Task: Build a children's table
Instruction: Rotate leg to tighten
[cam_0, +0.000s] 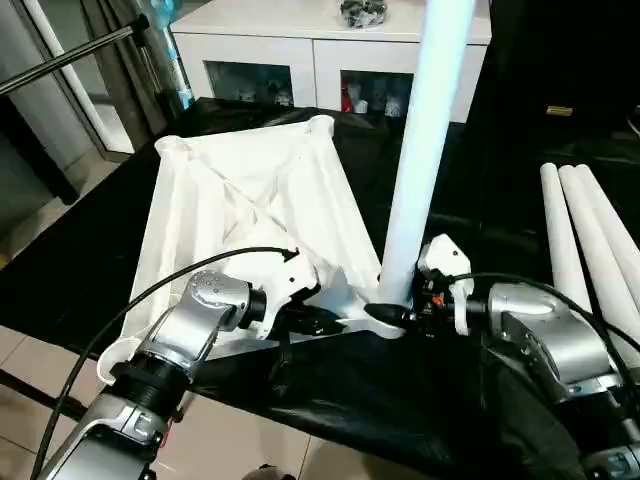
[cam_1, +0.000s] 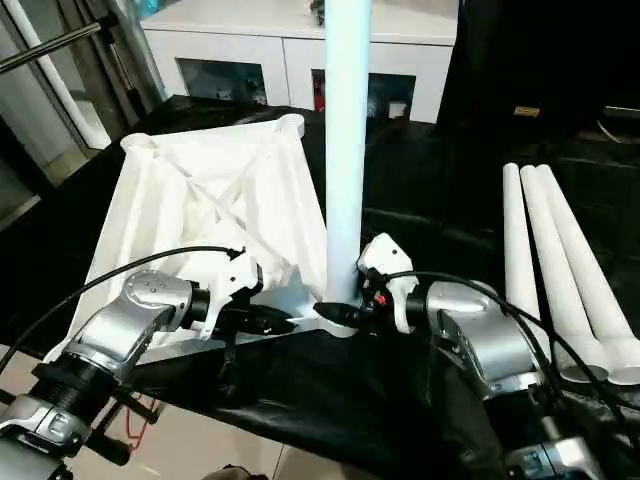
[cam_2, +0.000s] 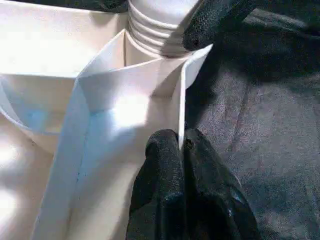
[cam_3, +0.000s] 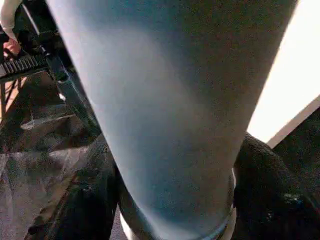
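Upside-down tabletop (cam_0: 250, 215) lying ribs-up on the black-draped counter (cam_0: 470, 200), centre-left of the head view, with one leg (cam_0: 420, 150) standing upright in the near right corner socket (cam_0: 385, 315), rising out of the top of the frame. Three spare legs (cam_0: 590, 240) lying side by side at the right edge, well apart from the work. Left claw (cam_2: 182, 150) pinched together on the thin near rim wall of the tabletop, just beside that socket, steadying the piece. Right claw (cam_1: 345, 312) straddling the base of the standing leg, one finger to each side; clamped on it or merely bracketing it, impossible to tell. Threads still showing above the socket in the left wrist view, so probably not fully seated. Main risks: leg tipping if released before seating; cross-threading from turning with the leg off-vertical; tabletop sliding on the slippery cloth, the rim held at only one thin edge
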